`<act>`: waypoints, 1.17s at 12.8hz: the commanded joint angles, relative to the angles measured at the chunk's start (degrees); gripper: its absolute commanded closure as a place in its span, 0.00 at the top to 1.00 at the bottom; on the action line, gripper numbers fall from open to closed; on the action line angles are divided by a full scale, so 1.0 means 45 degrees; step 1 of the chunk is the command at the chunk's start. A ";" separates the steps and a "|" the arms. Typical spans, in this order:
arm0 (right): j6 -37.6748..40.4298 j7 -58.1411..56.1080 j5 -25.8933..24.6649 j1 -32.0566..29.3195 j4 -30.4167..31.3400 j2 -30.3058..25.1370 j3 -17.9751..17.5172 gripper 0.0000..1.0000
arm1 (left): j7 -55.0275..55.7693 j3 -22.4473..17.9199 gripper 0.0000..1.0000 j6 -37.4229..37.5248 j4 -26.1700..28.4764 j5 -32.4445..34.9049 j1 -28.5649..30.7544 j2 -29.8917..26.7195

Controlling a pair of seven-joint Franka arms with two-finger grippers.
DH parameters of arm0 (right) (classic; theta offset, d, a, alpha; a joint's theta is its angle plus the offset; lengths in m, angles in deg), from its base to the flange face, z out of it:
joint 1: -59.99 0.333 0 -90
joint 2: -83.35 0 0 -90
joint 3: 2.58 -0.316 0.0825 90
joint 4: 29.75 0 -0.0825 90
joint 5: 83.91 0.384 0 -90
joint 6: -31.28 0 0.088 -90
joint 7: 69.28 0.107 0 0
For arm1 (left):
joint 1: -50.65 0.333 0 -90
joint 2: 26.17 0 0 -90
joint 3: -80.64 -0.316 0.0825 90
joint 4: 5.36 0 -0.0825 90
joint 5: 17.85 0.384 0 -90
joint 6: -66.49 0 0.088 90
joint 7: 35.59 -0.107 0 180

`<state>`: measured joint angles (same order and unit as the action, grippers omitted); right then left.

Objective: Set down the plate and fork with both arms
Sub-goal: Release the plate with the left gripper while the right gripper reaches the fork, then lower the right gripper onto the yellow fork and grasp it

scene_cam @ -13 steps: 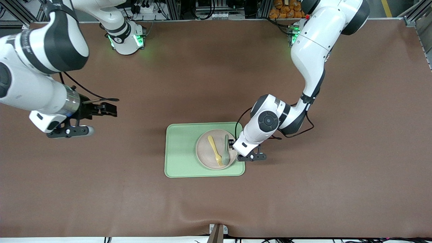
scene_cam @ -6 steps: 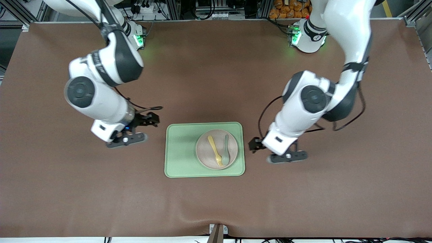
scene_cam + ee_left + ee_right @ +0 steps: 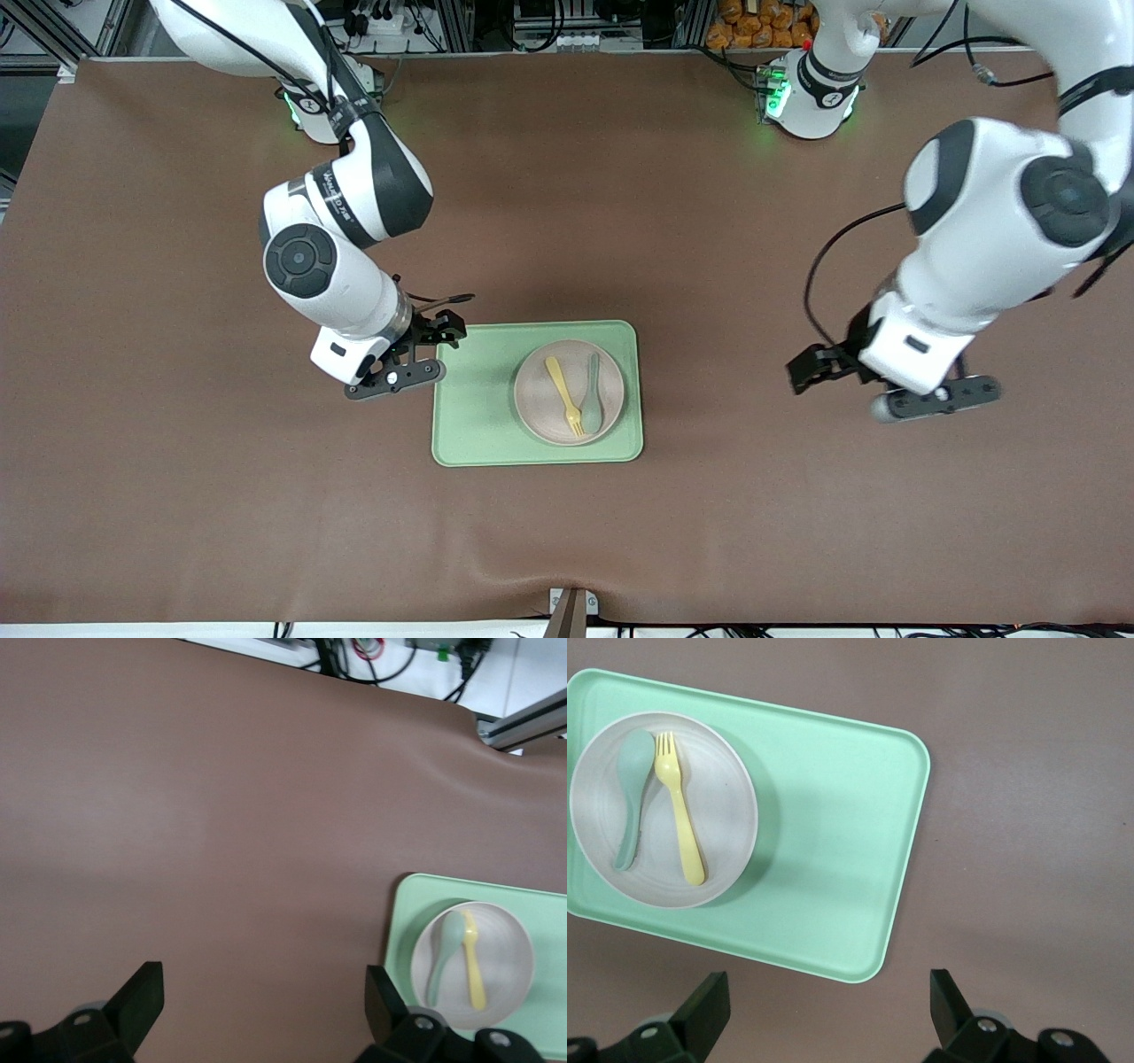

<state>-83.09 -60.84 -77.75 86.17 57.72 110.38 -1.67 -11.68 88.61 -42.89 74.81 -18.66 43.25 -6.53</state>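
- The left gripper [image 3: 813, 368] hung in the air over bare brown table [image 3: 567, 532], toward the left arm's end, well apart from the tray [image 3: 469, 416]. Its fingers [image 3: 142, 992] stood wide apart, with nothing between them and nothing touching them.
- The right gripper [image 3: 446, 330] was at the tray's corner toward the right arm's end, on the tray's edge nearest the robots' bases. Its fingers [image 3: 709, 1001] were also spread wide and empty; the right wrist view showed only table and the tray's edge between them.
- No brand or label could be read on the tray, the dishes or the cutlery. A dark band on the right arm [image 3: 341, 190] carried white lettering, too small to make out.
- The light-green tray lay in the middle of the table, somewhat nearer the front edge than the edge where the bases stand.
- The plate [image 3: 540, 412] sat on the tray, in the half toward the left arm's end, close to that short edge of the tray.
- The fork [image 3: 564, 394] lay on the plate, tines pointing toward the table's front edge, with a grey-green spoon [image 3: 593, 403] just beside it on the side toward the left arm.
- The plate and fork were apart from both grippers: nearer the right gripper, with the bare half of the tray between them, and well away from the left gripper, with open table between.
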 commanded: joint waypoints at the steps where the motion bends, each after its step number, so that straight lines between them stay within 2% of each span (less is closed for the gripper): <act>1: -0.0033 0.0057 0.0194 0.0413 -0.0257 0.0514 0.0093 1.00 | -0.1187 0.0106 1.00 0.1391 0.0466 0.0296 0.0703 -0.1178; 4: -0.0169 0.0193 0.0468 0.0958 -0.0704 0.1314 0.0112 1.00 | -0.1544 0.0106 1.00 0.3054 0.0544 0.0276 0.1057 -0.1979; 8: -0.2877 0.0194 0.0468 0.1505 -0.1017 0.2270 0.0093 1.00 | -0.1563 0.0125 1.00 0.4500 0.0796 0.0276 0.1525 -0.3053; 10: -0.3916 0.0039 0.0332 0.1935 -0.1408 0.2954 0.0112 1.00 | -0.1582 0.0125 1.00 0.4484 0.1536 0.0276 0.1643 -0.3756; 15: -0.3998 -0.0956 -0.0195 0.2484 -0.2776 0.4459 0.0132 1.00 | -0.2110 0.0126 1.00 0.4464 0.1950 0.0276 0.1917 -0.4306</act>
<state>-101.55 -62.76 -77.45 96.97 49.62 126.75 -1.64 -19.94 88.64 -22.45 81.72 -18.65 51.14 -24.11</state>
